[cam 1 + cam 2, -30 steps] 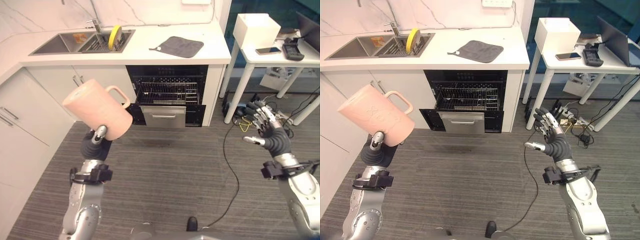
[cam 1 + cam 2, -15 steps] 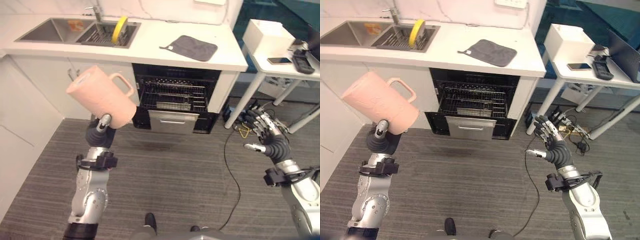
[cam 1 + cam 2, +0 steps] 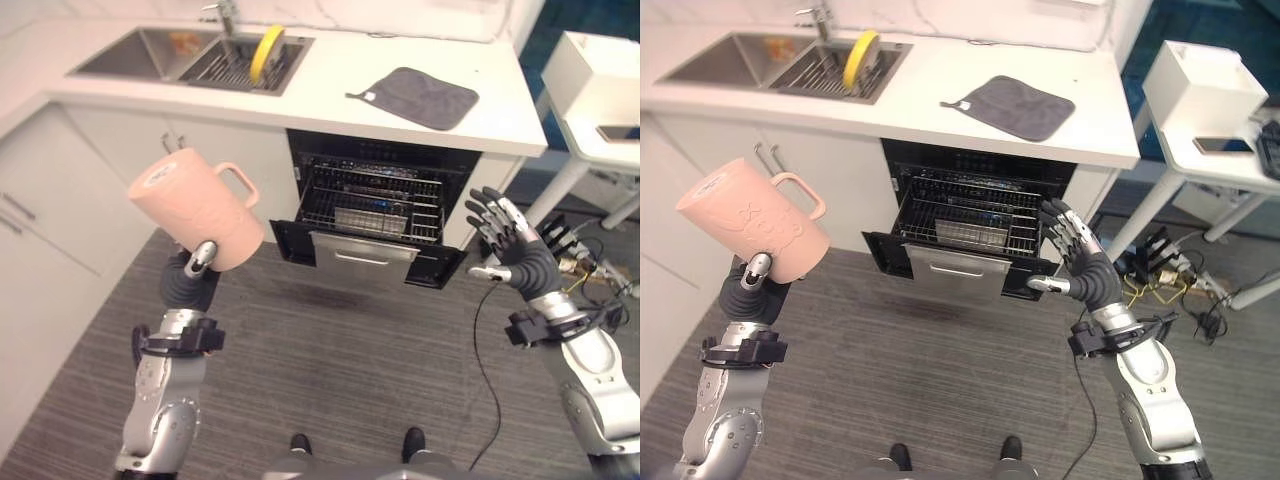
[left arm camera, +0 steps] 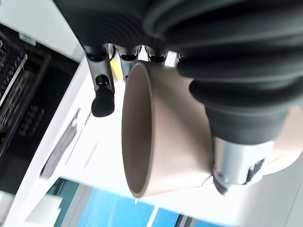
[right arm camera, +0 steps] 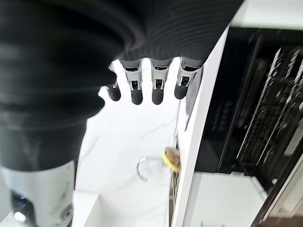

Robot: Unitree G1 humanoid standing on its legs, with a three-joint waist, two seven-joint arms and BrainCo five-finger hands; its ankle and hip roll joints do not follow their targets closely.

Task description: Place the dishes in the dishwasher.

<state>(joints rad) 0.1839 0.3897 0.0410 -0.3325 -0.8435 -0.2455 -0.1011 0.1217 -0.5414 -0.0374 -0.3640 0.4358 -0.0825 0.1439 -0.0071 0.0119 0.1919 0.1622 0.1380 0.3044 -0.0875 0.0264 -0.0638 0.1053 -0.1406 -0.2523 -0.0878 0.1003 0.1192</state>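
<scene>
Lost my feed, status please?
Left robot hand grips pink handled mug. Right robot hand open, empty. Black dishwasher's wire rack pulled out, path clear.

A white countertop (image 3: 330,75) runs along the wall above white cabinets. A steel sink (image 3: 140,55) is set into its left part, and beside the basin a rack (image 3: 235,68) holds a yellow plate (image 3: 265,50) on edge. A dark grey cloth (image 3: 425,97) lies flat on the counter to the right. A white side table (image 3: 1230,160) carries a white box (image 3: 1203,85) and a phone (image 3: 1217,145). The floor (image 3: 350,370) is grey striped carpet.
</scene>
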